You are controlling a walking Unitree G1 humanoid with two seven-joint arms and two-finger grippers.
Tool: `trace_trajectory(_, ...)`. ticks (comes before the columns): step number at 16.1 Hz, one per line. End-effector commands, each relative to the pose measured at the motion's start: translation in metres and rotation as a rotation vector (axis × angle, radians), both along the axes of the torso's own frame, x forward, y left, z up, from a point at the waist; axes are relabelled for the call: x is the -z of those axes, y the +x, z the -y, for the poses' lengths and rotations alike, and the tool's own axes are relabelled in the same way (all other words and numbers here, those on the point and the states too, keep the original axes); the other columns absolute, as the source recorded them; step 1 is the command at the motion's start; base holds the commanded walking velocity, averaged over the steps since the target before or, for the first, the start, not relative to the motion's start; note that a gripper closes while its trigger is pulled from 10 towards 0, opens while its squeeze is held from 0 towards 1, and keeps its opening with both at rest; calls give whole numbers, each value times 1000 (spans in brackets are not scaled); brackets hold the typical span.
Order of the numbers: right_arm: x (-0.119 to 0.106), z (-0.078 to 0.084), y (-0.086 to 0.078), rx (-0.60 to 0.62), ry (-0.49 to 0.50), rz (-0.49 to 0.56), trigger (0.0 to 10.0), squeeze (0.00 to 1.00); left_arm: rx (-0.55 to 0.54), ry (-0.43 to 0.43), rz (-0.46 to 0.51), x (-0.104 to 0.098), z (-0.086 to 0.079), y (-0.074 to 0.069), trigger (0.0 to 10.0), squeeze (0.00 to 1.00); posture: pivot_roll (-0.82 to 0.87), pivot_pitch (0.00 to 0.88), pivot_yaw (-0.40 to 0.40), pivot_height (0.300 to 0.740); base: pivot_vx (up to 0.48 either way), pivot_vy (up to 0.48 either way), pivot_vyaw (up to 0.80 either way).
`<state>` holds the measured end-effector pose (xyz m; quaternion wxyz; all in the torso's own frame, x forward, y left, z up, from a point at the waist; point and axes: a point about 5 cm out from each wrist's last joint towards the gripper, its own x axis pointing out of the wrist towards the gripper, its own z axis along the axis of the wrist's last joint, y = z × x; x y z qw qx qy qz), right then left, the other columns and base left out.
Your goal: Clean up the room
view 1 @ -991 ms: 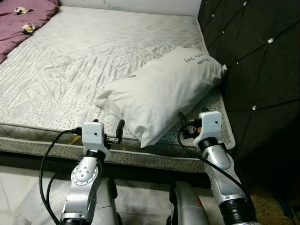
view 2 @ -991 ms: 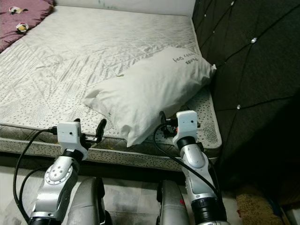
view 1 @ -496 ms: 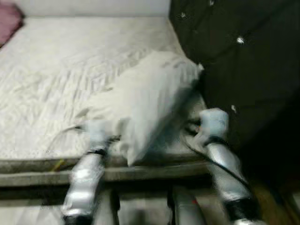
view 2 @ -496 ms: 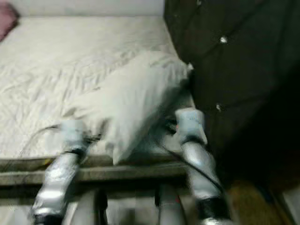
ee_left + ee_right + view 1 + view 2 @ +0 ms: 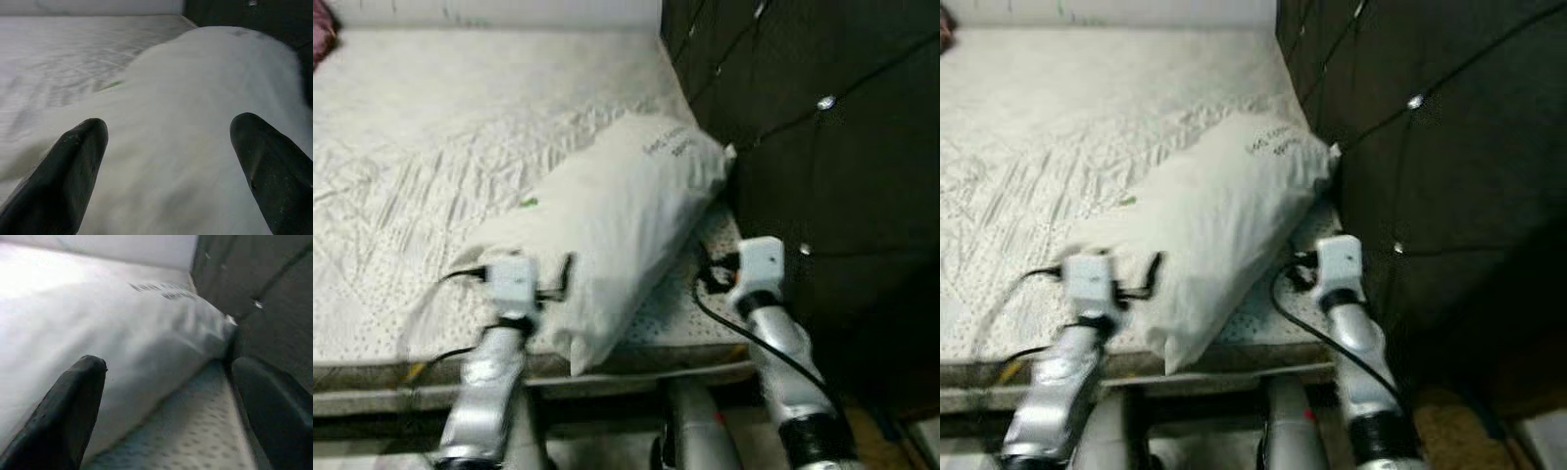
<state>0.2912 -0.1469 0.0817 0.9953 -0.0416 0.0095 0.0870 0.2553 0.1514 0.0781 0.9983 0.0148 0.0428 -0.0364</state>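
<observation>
A white pillow (image 5: 607,220) with dark lettering lies slantwise on the pale mattress (image 5: 421,157), its far end against the dark tufted headboard (image 5: 822,147). My left gripper (image 5: 168,169) is open at the pillow's near left corner, fingers spread over the fabric. My right gripper (image 5: 166,411) is open beside the pillow's right edge, over the speckled mattress border, with nothing between its fingers. In the left eye view the left gripper (image 5: 560,282) touches the pillow, and the right wrist (image 5: 754,269) sits just right of it.
The headboard rises close on the right. The mattress edge (image 5: 391,377) runs across the front, with my legs (image 5: 690,431) and the floor below it. A purple blanket corner (image 5: 321,18) shows at the far left.
The camera has moved closer and swung right, so the bed looks shifted left. Both arms now reach further over the mattress, the left gripper up against the pillow.
</observation>
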Motion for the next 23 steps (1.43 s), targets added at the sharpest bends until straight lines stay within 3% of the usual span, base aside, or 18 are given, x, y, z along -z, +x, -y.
trace_trajectory(1, 5, -7, -1, -34, 2, -23, 10000, 0, -34, 22, -10, 1, -5, -3, 10000, 0, -24, 18, -18, 556, 0, 0, 0)
trace_trajectory(5, 14, -16, -1, -163, -25, -105, 10000, 0, -115, 83, -16, -2, -16, -10, 10000, 0, -3, 21, -18, 536, 0, 0, 0)
trace_trajectory(10, 32, -27, -5, -494, -153, -283, 10000, 0, -210, 135, -40, -3, -34, -28, 10000, 0, 48, 51, -28, 536, 0, 0, 0)
trace_trajectory(11, 31, -31, -8, -580, -153, -309, 10000, 0, -225, 149, -46, -3, -38, -32, 10000, 0, 48, 51, -28, 536, 0, 0, 0)
trace_trajectory(15, 12, -45, -2, -716, -77, -312, 10000, 0, -238, 168, -85, -2, -47, -49, 10000, 0, 80, 85, -31, 536, 0, 0, 0)
trace_trajectory(17, 1, -56, 6, -708, -24, -298, 10000, 0, -243, 167, -119, 3, -50, -56, 10000, 0, 83, 89, -36, 536, 0, 0, 0)
trace_trajectory(19, -2, -66, 11, -661, 3, -303, 10000, 0, -236, 167, -123, 4, -50, -55, 10000, 0, 85, 85, -35, 536, 0, 0, 0)
trace_trajectory(20, -1, -72, 11, -653, -35, -314, 10000, 0, -234, 163, -122, 2, -49, -53, 10000, 0, 86, 83, -35, 536, 0, 0, 0)
trace_trajectory(23, 3, -81, 8, -646, -28, -359, 10000, 0, -223, 157, -124, 1, -46, -51, 10000, 0, 91, 78, -32, 536, 0, 0, 0)
